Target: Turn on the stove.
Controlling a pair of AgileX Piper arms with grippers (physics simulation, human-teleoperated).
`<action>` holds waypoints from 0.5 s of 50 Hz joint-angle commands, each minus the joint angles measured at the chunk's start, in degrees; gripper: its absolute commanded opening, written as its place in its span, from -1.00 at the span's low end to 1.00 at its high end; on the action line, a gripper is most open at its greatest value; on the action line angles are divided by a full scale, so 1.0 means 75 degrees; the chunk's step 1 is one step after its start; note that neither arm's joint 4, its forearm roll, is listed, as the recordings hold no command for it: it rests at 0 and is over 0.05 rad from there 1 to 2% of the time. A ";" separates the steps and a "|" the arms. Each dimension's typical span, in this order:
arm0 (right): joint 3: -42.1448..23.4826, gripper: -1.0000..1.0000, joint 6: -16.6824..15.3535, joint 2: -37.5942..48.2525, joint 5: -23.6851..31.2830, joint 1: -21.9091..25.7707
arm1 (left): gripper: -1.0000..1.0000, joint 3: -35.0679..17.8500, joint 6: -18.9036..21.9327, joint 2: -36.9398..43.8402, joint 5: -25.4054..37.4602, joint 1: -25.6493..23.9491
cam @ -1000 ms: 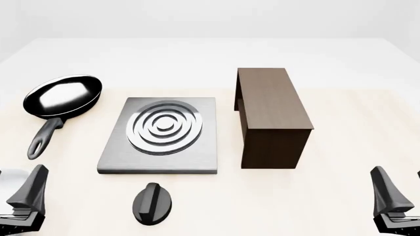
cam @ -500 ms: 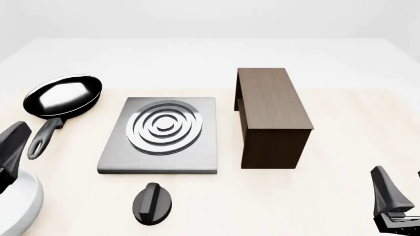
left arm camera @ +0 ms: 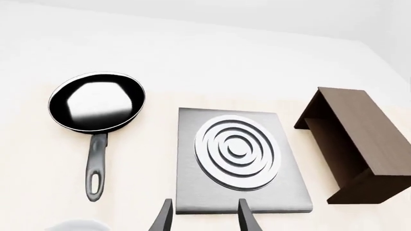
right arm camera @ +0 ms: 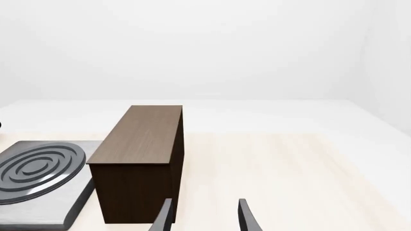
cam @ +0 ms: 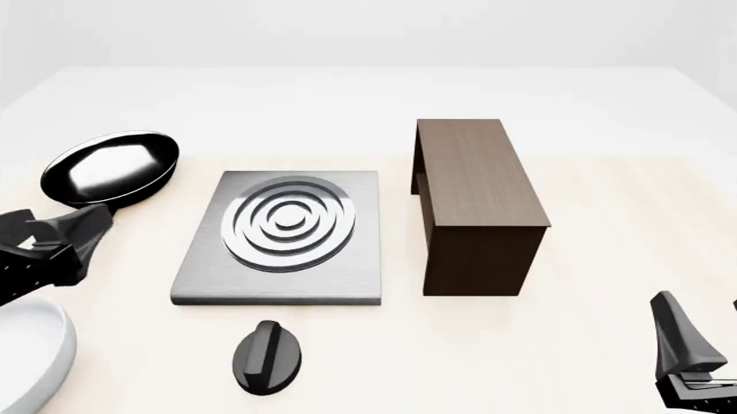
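Note:
The stove point(cam: 196, 280) is a flat grey metal slab with silver burner rings point(cam: 288, 222) near the table's middle; it also shows in the left wrist view point(left arm camera: 289, 195) and the right wrist view point(right arm camera: 70, 202). Its black oval knob point(cam: 269, 356) lies on the table just in front of the slab, untouched. My left gripper point(cam: 60, 231) hovers left of the stove, over the pan's handle, open and empty, fingers point(left arm camera: 163, 217) apart. My right gripper point(cam: 705, 332) stays low at the front right, open with nothing between its fingers point(right arm camera: 246, 216).
A black frying pan point(cam: 110, 168) sits at the left, its handle hidden behind my left gripper in the front view. A dark brown wooden box point(cam: 478, 203) stands right of the stove. A white plate lies in the front-left corner.
My left gripper has risen from the front-left corner and swung forward, now covering the pan's handle. The right arm, stove and knob have not moved.

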 commanded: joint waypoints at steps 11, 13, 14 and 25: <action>0.0000 1.00 -0.0002 0.0000 0.0000 0.0003 | 1.00 0.0994 -0.0925 0.1028 -0.0737 -0.0428; 0.0000 1.00 -0.0002 0.0000 0.0000 0.0002 | 1.00 0.1059 -0.0905 0.1163 -0.0822 -0.0480; 0.0000 1.00 0.0000 0.0001 0.0000 0.0000 | 1.00 0.1106 -0.0872 0.1224 -0.0899 -0.0538; 0.0000 1.00 -0.0001 0.0000 0.0000 0.0001 | 1.00 0.1712 -0.1085 0.2005 -0.1794 -0.0728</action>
